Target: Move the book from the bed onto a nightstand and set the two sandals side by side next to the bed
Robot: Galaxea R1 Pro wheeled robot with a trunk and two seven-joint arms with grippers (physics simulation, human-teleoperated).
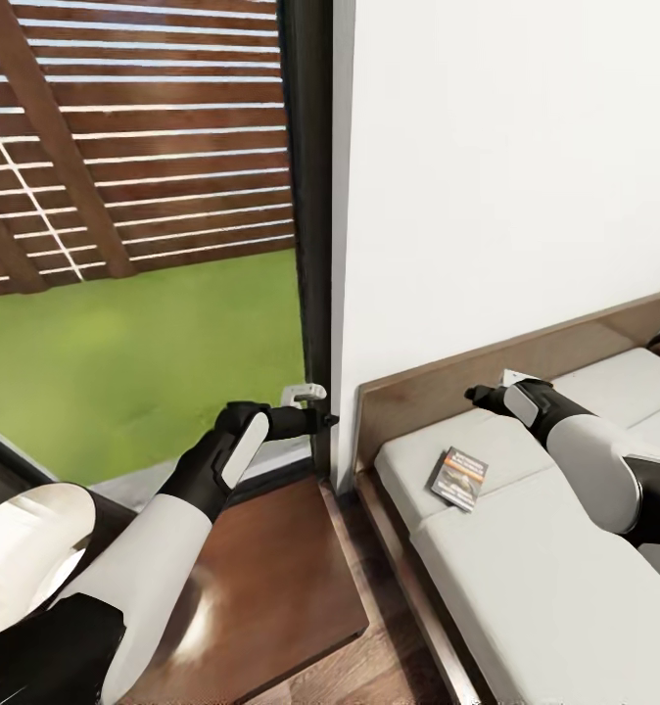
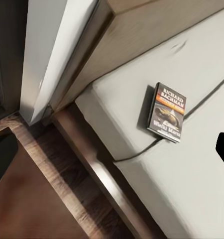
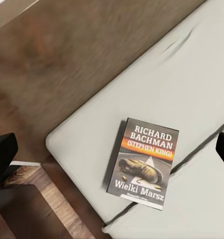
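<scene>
Lying flat at the frame's centre right, the book (image 1: 458,478) rests on the bed (image 1: 526,578) near the headboard (image 1: 438,387). The nightstand (image 1: 271,578) sits lower left. Left gripper (image 1: 310,419) and right gripper (image 1: 479,396) hover; finger spread unclear.

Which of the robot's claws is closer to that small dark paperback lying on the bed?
The right claw, hovering just beyond the small dark paperback near the headboard. The left claw hangs over the brown wooden nightstand.

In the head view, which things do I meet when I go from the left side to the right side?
Window with green lawn → left gripper → nightstand → headboard → book → right gripper → bed mattress.
</scene>
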